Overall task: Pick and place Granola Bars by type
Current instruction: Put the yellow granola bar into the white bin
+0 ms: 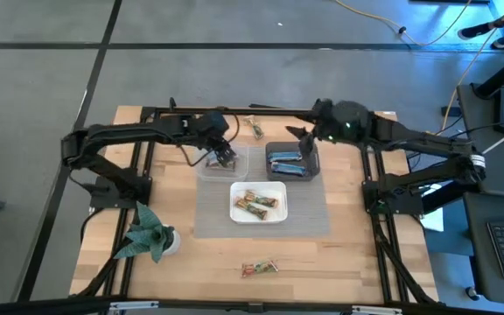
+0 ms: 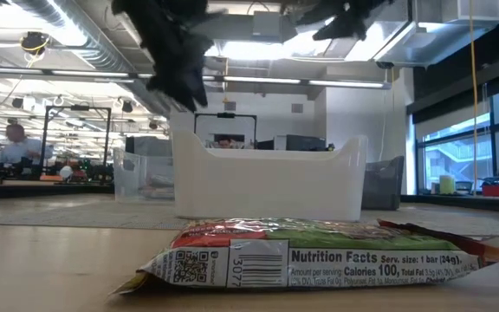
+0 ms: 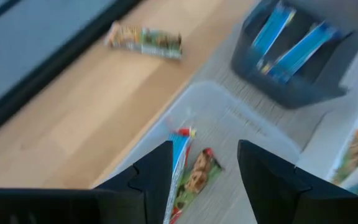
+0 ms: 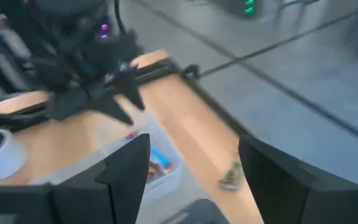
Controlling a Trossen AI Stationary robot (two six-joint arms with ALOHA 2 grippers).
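My left gripper [image 1: 224, 157] [image 3: 205, 180] hangs open over a clear tub [image 1: 223, 166] [image 3: 241, 124]. Below and between its fingers, a tan and green bar with a red end [image 3: 196, 177] and a blue bar [image 3: 179, 155] show in that tub; the blue one sits close beside one finger. My right gripper [image 1: 304, 136] [image 4: 194, 180] is open above the dark tub [image 1: 313, 162], which holds blue bars [image 1: 287, 163] [image 3: 294, 53]. The white tub [image 1: 258, 214] holds tan and green bars [image 1: 257, 203]. Single tan bars lie flat at the table's far edge [image 1: 255, 129] [image 3: 145, 38] and near edge [image 1: 259, 269] [image 2: 310, 258].
A green paper plant figure [image 1: 150, 233] stands at the table's near left. A grey mat [image 1: 309, 219] lies under the tubs. Black frame rails [image 1: 147, 153] run along the table's left, right and far sides. People sit in the room behind [image 2: 11, 143].
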